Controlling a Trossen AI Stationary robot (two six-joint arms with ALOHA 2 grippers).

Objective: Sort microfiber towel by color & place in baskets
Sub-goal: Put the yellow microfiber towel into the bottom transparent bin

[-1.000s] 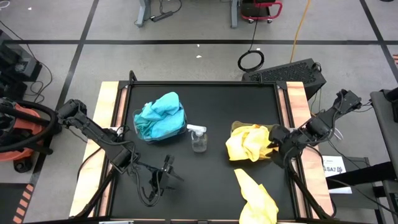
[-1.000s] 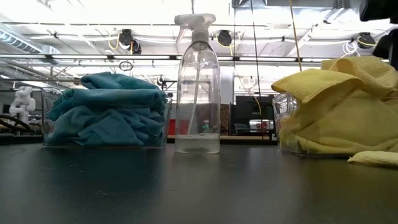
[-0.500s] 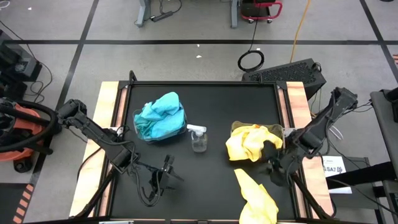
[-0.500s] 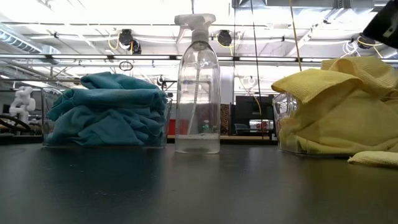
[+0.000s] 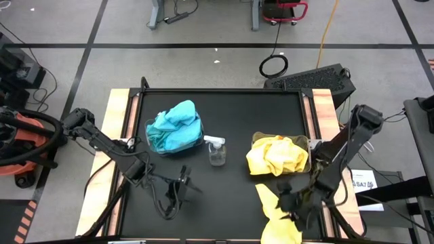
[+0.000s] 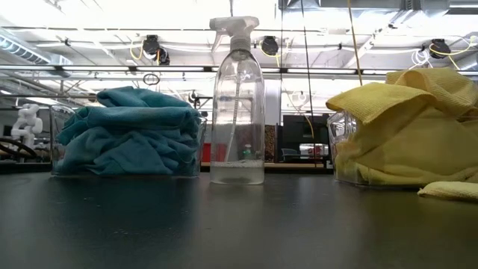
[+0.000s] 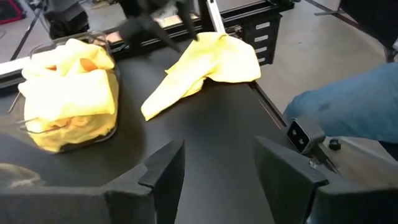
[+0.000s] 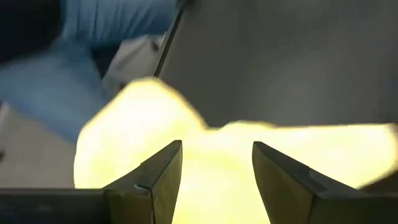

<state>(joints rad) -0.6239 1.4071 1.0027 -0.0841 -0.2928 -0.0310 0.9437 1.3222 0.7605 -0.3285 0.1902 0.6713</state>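
Lower left in the high view, your left gripper (image 5: 178, 192) waits, fingers apart. Blue towels (image 5: 174, 127) and yellow towels (image 5: 277, 155) fill their baskets. Lower right, your right gripper (image 5: 290, 207) hangs open over the loose yellow towel (image 5: 278, 217); a shallow pinch could drag it off the table edge.

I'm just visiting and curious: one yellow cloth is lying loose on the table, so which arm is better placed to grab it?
The right. Its gripper hangs open directly over the loose yellow towel, next to the yellow-filled basket. The left gripper waits open across the table.
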